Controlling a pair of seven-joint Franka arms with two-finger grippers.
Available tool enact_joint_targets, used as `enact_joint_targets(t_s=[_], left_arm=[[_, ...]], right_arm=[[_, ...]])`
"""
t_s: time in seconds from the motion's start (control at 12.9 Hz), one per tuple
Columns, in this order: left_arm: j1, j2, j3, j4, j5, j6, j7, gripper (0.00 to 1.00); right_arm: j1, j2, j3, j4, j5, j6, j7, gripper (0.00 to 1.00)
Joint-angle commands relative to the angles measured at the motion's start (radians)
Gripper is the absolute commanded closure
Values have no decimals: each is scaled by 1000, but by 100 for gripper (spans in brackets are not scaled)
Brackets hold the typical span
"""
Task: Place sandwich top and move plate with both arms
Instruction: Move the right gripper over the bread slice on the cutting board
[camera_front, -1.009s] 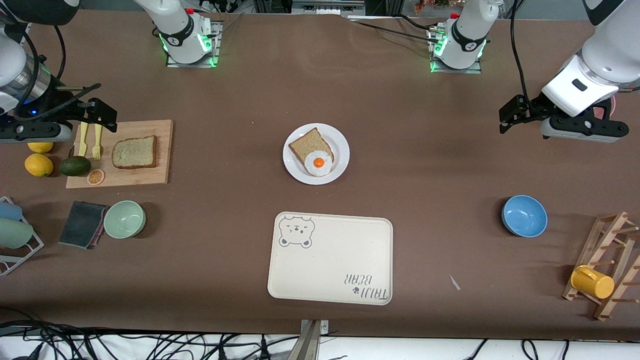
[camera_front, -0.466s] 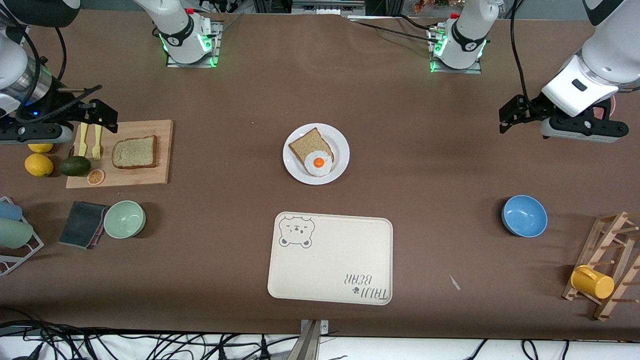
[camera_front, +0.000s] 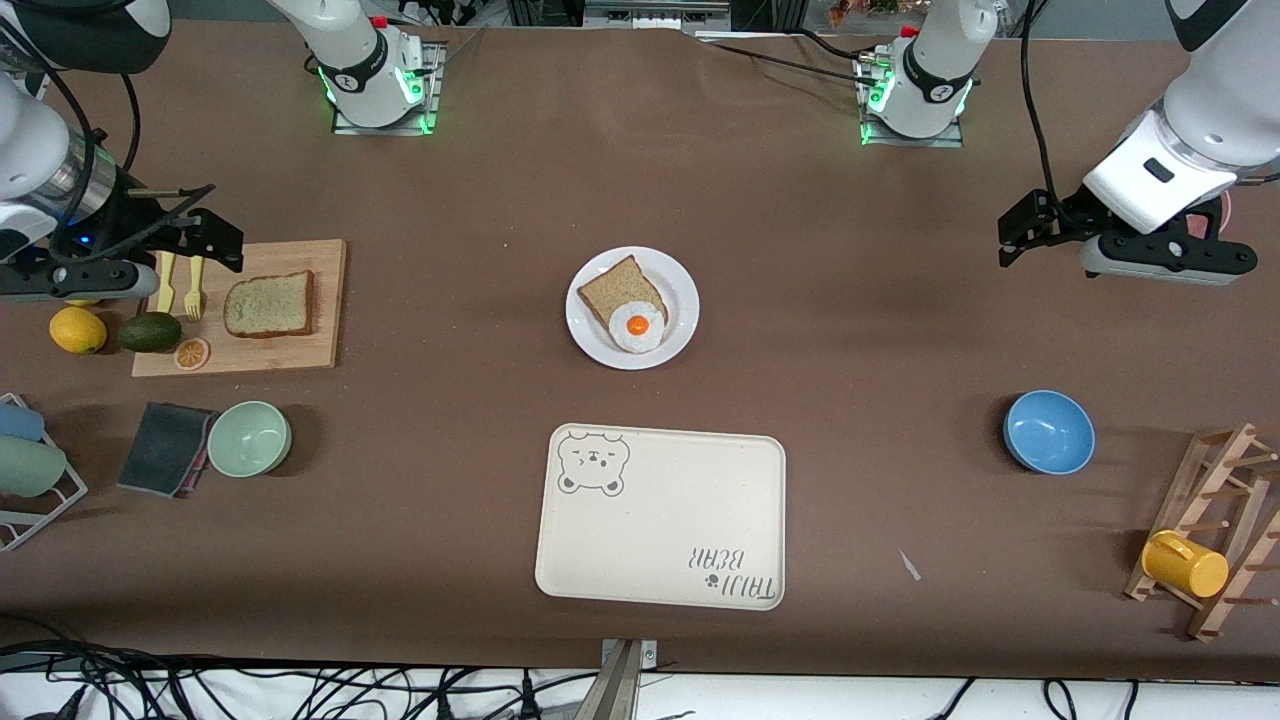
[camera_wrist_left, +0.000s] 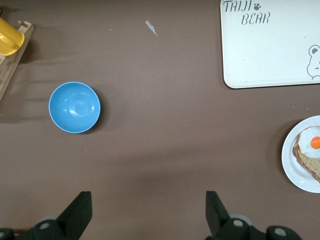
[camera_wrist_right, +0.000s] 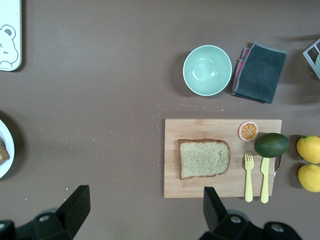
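The sandwich top (camera_front: 268, 304), a light tan bread slice, lies on a wooden cutting board (camera_front: 320, 345) at the right arm's end; it also shows in the right wrist view (camera_wrist_right: 204, 158). The white plate (camera_front: 682, 288) sits mid-table with a darker slice (camera_front: 612, 285) and a fried egg (camera_front: 637, 327) on it; its edge shows in the left wrist view (camera_wrist_left: 291, 167). My right gripper (camera_front: 212, 240) (camera_wrist_right: 145, 206) is open and empty, up over the table beside the board. My left gripper (camera_front: 1018, 235) (camera_wrist_left: 148, 210) is open and empty, waiting over the table at the left arm's end.
A yellow fork and knife (camera_front: 180, 282), an avocado (camera_front: 150, 332), lemons (camera_front: 77, 329) and an orange slice lie by the bread. A green bowl (camera_front: 249, 438) and dark cloth (camera_front: 165, 447) sit nearer the camera. The bear tray (camera_front: 660, 517), a blue bowl (camera_front: 1048, 431) and a rack with a yellow mug (camera_front: 1185, 563) stand nearer too.
My right gripper has come down slightly. The left arm, bread and plate have not moved.
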Motion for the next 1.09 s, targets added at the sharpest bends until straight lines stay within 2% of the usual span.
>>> enact_joint_targets(t_s=[0.0, 0.23, 0.54, 1.01], left_arm=[[1, 13, -2, 30, 35, -24, -3, 0], [1, 13, -1, 29, 35, -24, -2, 0], [3, 13, -1, 29, 36, -24, -2, 0], [3, 13, -1, 29, 36, -26, -2, 0]], right_arm=[[43, 9, 8, 1, -55, -6, -8, 0], [128, 70, 8, 1, -200, -50, 2, 0], [142, 92, 8, -9, -231, -68, 12, 0], [160, 72, 7, -216, -293, 54, 147, 0]])
